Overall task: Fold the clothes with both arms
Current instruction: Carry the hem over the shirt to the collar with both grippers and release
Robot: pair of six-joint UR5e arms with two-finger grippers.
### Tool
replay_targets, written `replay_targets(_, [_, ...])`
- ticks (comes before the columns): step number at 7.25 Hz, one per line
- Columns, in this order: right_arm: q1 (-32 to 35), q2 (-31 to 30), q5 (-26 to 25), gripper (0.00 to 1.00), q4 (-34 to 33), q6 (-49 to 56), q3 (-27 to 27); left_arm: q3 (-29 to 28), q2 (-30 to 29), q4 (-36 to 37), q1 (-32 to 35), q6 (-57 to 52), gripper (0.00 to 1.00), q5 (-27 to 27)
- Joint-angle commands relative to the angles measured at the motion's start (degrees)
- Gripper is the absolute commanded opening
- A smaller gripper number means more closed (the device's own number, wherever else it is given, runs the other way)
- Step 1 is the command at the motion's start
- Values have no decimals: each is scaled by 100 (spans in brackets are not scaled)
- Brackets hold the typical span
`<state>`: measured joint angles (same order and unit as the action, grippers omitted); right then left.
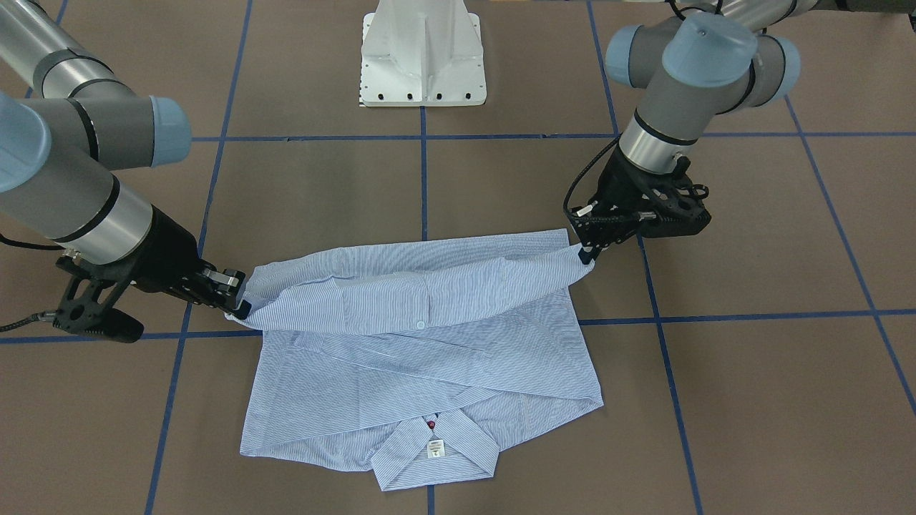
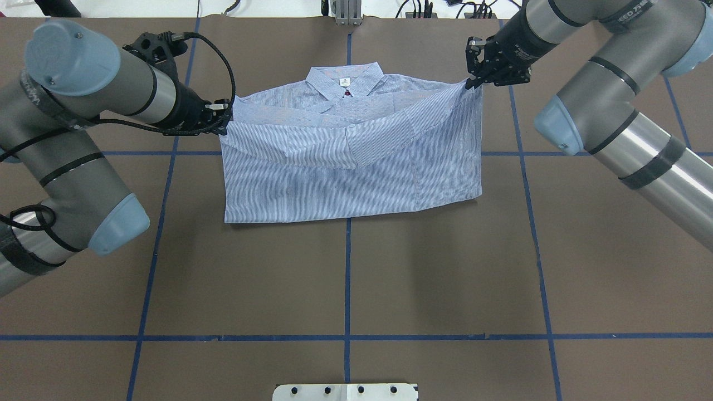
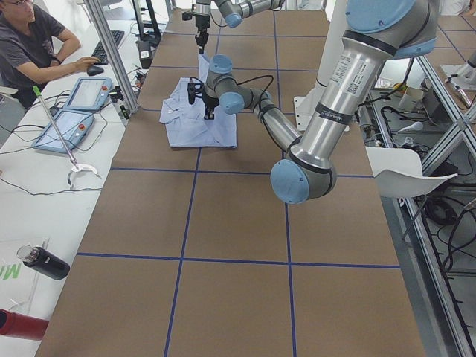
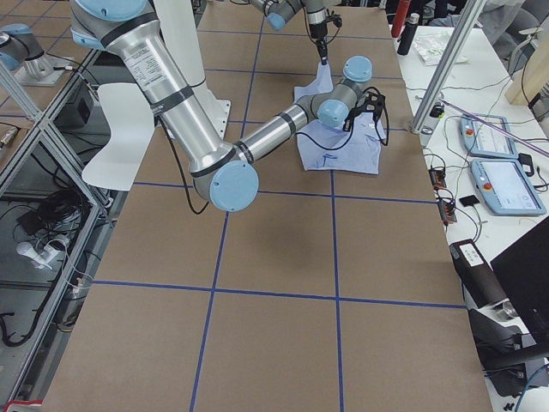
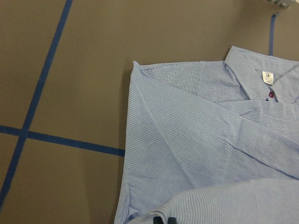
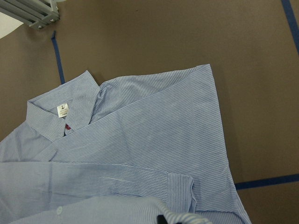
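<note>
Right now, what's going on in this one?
Two robot arms are folding a light blue striped button-up shirt on the brown table. The left gripper and right gripper each pinch a corner of its bottom edge, holding that half lifted and sagging over the body, short of the collar. The sleeves lie folded across underneath.

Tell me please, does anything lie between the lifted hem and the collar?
Nothing visible. The left gripper and right gripper pinch the shirt by its hem corners; only its own fabric lies before the collar.

Label (image 1: 435,448) print on shirt (image 1: 429,357) illegible
</note>
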<state>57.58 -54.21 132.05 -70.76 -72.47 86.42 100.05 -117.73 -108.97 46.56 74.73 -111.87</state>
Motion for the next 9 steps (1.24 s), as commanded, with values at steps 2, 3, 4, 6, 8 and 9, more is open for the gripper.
replay_targets(2, [95,498,-48,0,10,14,-642,-337,-189,-248,519,-168,0,-342])
replay_targets(3, [148,577,-48,0,10,22,-801,-476,-241,-248,591,-317,0,-379])
replay_targets(4, [174,674,-57,0,54,31,-976,-809,-529,-248,661,-319,0,-379])
replay_targets(6, [183,692,-110,0,938,31,-1669,-1319,-716,-596,662,-284,0,-371])
replay_targets(8, [175,692,-119,0,951,31,-1725,-2118,-927,-1238,671,-284,0,-353])
replay_targets(9, [175,692,-179,0,959,31,-1786,-2391,-936,-1546,758,-284,0,-353])
